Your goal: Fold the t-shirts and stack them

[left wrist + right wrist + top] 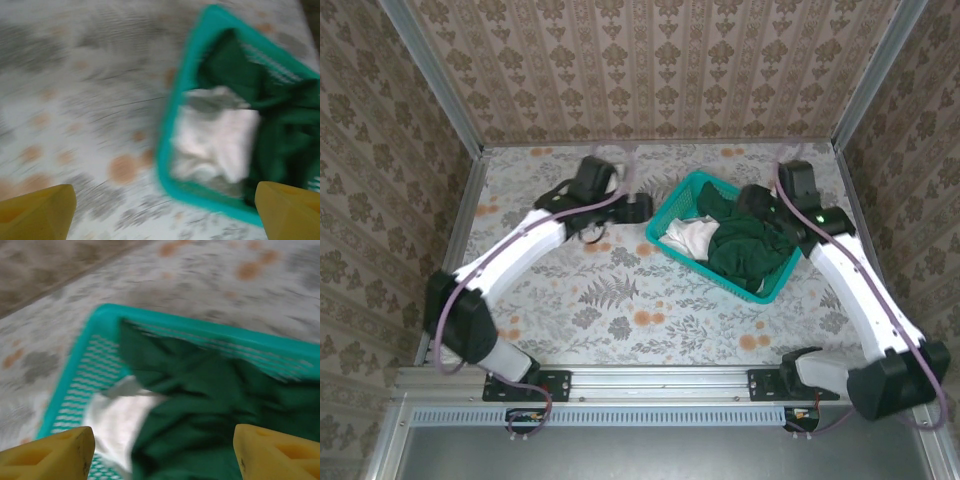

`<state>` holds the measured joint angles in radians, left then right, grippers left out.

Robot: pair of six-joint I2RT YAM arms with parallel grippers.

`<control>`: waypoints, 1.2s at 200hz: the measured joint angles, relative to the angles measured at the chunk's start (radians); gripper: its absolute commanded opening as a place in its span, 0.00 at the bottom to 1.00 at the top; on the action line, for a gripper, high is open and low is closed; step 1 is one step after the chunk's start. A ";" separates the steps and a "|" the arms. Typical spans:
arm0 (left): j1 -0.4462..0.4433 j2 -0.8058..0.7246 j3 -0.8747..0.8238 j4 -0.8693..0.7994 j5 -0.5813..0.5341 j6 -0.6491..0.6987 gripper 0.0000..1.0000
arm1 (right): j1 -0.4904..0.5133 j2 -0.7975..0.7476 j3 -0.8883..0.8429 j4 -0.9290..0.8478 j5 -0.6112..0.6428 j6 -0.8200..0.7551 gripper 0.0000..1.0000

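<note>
A dark green t-shirt (745, 250) lies crumpled in the teal mesh basket (665, 215), beside a white garment (688, 235). My left gripper (638, 208) hovers just left of the basket, open, its yellow fingertips (37, 212) wide apart beside the basket's left rim. The left wrist view is blurred and takes in the white garment (220, 140) and the green t-shirt (285, 135). My right gripper (757, 200) hangs over the basket's far right side. It is open, and the green t-shirt (210, 405) lies below the gap between its fingertips (277, 455), with nothing gripped.
The basket stands right of centre on the floral table cover (610, 290). Patterned walls and metal posts (450, 90) close in the back and sides. A metal rail (650, 380) with both arm bases runs along the near edge.
</note>
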<state>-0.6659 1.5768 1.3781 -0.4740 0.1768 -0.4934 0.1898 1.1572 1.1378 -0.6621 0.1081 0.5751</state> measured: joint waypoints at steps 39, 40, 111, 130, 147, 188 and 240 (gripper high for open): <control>-0.195 0.391 0.430 -0.078 0.124 0.121 0.93 | -0.008 -0.105 -0.088 -0.183 0.100 0.107 0.77; -0.200 0.406 0.446 -0.081 0.127 0.123 0.93 | -0.008 -0.106 -0.089 -0.188 0.103 0.109 0.77; -0.280 0.793 0.806 -0.252 0.180 0.161 0.67 | -0.038 -0.198 -0.165 -0.402 0.147 0.189 0.78; -0.272 0.798 0.822 -0.260 0.190 0.155 0.43 | -0.046 -0.207 -0.174 -0.428 0.147 0.188 0.78; -0.270 0.803 0.857 -0.267 0.200 0.154 0.21 | -0.053 -0.209 -0.180 -0.439 0.146 0.184 0.78; -0.277 0.801 0.967 -0.251 0.201 0.140 0.00 | -0.066 -0.212 -0.209 -0.428 0.093 0.149 0.87; -0.274 0.677 0.968 -0.191 0.102 0.149 0.00 | -0.069 -0.235 -0.291 -0.307 -0.041 0.117 0.88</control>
<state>-0.9394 2.2536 2.3463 -0.6647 0.2790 -0.3447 0.1204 0.9226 0.8463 -0.9688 0.0673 0.6926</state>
